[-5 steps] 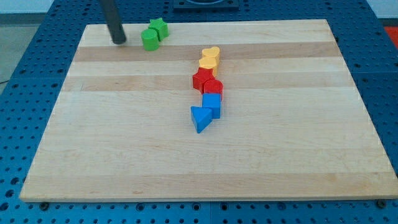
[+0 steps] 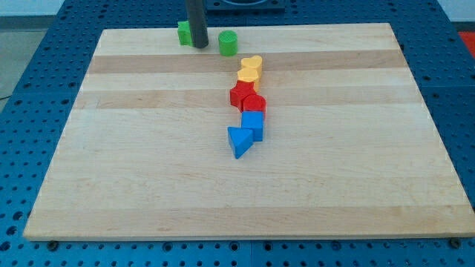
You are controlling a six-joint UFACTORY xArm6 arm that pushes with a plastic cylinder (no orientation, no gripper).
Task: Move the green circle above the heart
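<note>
Green circle [image 2: 228, 43], formerly touching the green star [image 2: 183, 33] near the board's top left, now lies apart at the star's three o'clock, at eleven o'clock from the yellow heart [image 2: 250, 70]; my tip [image 2: 200, 46], a bare rod with nothing to open or close, has crossed from the star's nine o'clock to between them. Unmoved are the red blocks [image 2: 247, 99], blue blocks [image 2: 246, 131], pale wooden board [image 2: 148, 163] and blue perforated table [image 2: 453, 89].
</note>
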